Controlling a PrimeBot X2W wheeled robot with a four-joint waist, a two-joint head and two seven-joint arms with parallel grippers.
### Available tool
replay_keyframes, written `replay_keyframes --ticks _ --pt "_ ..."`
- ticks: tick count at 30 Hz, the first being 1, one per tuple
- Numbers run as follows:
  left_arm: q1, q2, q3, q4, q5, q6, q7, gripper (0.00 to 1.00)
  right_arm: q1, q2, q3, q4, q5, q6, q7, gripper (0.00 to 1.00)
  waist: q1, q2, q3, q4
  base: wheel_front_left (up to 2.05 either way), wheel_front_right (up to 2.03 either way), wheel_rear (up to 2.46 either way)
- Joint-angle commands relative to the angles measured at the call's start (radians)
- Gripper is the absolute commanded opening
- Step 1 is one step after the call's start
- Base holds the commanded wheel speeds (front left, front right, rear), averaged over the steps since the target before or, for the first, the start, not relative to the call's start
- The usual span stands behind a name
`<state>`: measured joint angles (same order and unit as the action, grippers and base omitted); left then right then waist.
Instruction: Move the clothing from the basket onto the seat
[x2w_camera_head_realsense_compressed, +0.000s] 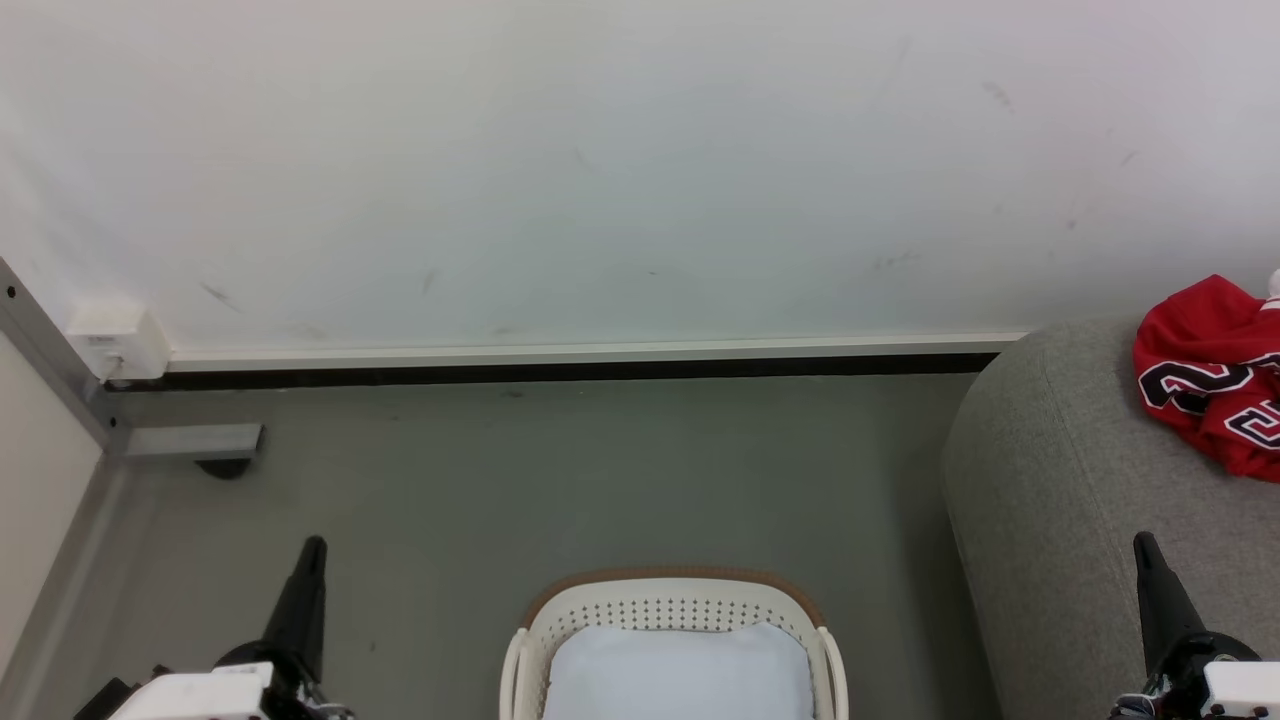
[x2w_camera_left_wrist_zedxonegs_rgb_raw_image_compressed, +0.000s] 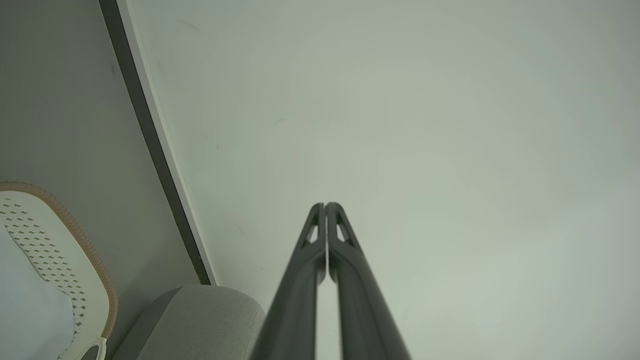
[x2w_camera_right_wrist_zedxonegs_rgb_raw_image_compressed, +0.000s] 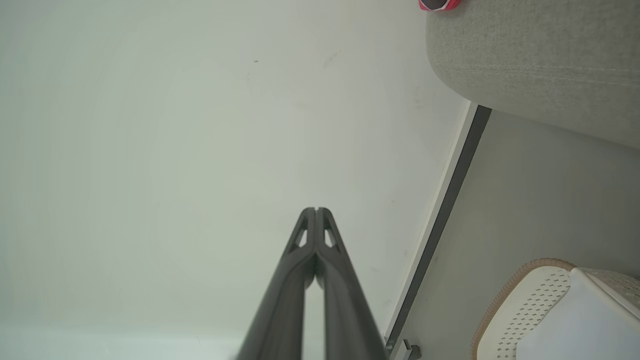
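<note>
Left gripper (x2w_camera_left_wrist_zedxonegs_rgb_raw_image_compressed: 325, 206) & right gripper (x2w_camera_right_wrist_zedxonegs_rgb_raw_image_compressed: 316, 210) are both pinched fully together, tips touching, holding nothing, pointed at the wall (x2w_camera_head_realsense_compressed: 640, 170). Basket (x2w_camera_head_realsense_compressed: 670, 583) sits on the floor (x2w_camera_head_realsense_compressed: 560, 480) betw. the two grippers w/ a pale pad (x2w_camera_head_realsense_compressed: 680, 670) inside. Red jersey (x2w_camera_head_realsense_compressed: 1215, 375) lies crumpled on the seat (x2w_camera_head_realsense_compressed: 1050, 480), ahead & right of the right gripper, well apart from it.

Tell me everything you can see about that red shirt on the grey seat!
The red jersey lies crumpled in a heap on top of the grey seat. It looks like smooth sports fabric, with big black numbers outlined in white running across its folds and a bit of white trim at its upper edge. The head view's right edge cuts it off, so part of it is hidden. It rests on the seat, and nothing else visibly touches it.
</note>
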<state>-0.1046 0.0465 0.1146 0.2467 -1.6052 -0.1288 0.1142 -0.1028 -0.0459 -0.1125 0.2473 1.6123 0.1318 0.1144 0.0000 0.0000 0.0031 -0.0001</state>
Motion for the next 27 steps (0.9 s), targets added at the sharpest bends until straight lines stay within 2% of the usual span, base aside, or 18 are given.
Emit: replay_keyframes --ticks 1,27 --pt "-0.009 0.007 0.002 -0.004 -0.014 -0.005 0.004 0.00 -0.013 -0.008 -0.004 -0.005 0.001 -0.002 0.003 0.00 0.0000 0.0000 0.000 0.000 0.00 0.00 0.00" --pt "-0.008 0.007 0.002 -0.004 -0.014 -0.005 0.004 0.00 -0.013 -0.008 -0.004 -0.005 0.001 -0.002 0.003 0.00 0.0000 0.0000 0.000 0.000 0.00 0.00 0.00"
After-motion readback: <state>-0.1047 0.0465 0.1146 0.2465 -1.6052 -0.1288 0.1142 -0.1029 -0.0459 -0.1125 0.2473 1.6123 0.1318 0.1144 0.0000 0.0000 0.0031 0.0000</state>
